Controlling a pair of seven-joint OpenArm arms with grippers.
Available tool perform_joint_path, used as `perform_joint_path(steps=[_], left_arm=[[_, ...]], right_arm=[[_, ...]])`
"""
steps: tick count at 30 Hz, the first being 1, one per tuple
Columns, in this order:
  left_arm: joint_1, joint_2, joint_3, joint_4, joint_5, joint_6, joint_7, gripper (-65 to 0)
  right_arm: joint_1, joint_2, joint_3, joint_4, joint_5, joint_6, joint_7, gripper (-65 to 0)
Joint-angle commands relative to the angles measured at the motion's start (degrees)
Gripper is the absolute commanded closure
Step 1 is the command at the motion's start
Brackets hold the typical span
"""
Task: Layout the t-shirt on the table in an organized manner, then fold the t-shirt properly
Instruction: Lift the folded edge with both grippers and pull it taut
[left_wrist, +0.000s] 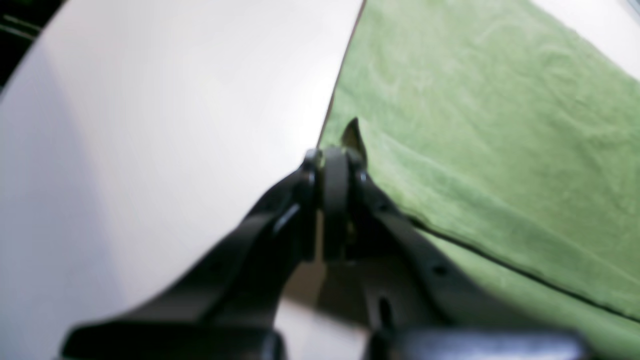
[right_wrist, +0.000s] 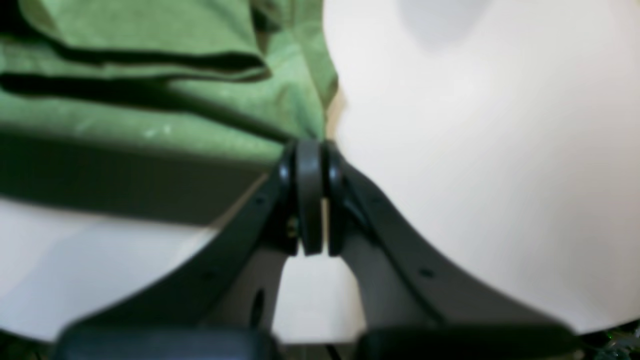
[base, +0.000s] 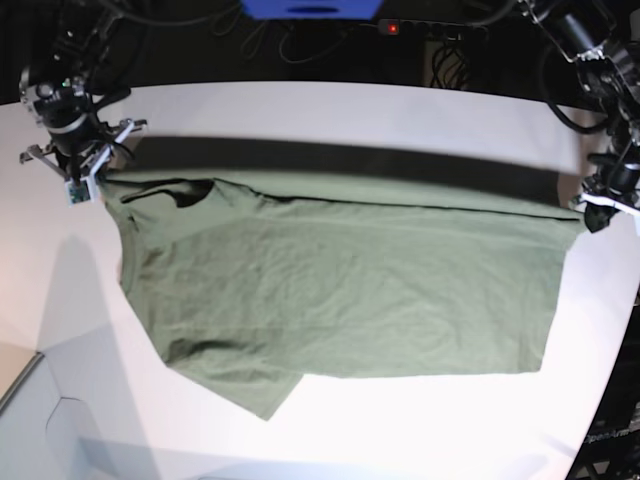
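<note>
Fingers (left_wrist: 336, 185) pinched on t-shirt (base: 340, 290), both grippers, white table (base: 400, 430)

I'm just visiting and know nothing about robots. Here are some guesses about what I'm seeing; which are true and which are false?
1. Both end effectors are closed on edges of the t-shirt. True: the left end effector and the right end effector each pinch the cloth.
2. The shirt is bright red. False: it is olive green.
3. The shirt is already folded into a small square. False: it hangs stretched wide between the two arms.
4. The table is white. True.
5. A sleeve points toward the near edge in the base view. True.
</note>
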Motion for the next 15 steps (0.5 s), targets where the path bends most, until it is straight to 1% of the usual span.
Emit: perform_joint_path(steps=[1,3,5,9,12,15], left_arm=[[0.3,-1.2,-0.3,2.6,-0.8,0.2,-1.6,-0.2],[2.6,-0.9,-0.3,5.6,-1.1,0.2,-1.6,-0.2],[5.0,-0.3,-0.4,7.9,-3.3,0.2,-1.6,-0.2],[9.3,-0.4,-0.4,10.0,-7.0,0.2,-1.6,-0.2],[10.6,-0.4,-0.4,10.1,-9.0,0.2,-1.6,-0.2],[10.2,-0.5,-0.4,10.1,-8.9,0.2,-1.6,-0.2]], right_arm=[[-0.5,0.6,0.3,2.0,-0.1,-0.3,0.8,0.0],[-2.3,0.5,0.3,3.7,-0.1,-0.3,0.8,0.0],[-4.0,0.5,0.3,4.4,-0.1,-0.3,0.8,0.0],[-6.8,0.5,0.3,4.5,-0.1,-0.3,0.8,0.0],[-7.5,0.5,0.3,4.9,-0.1,-0.3,1.1,0.0],[-6.8,0.5,0.3,4.9,-0.2,-0.3,0.9,0.0]])
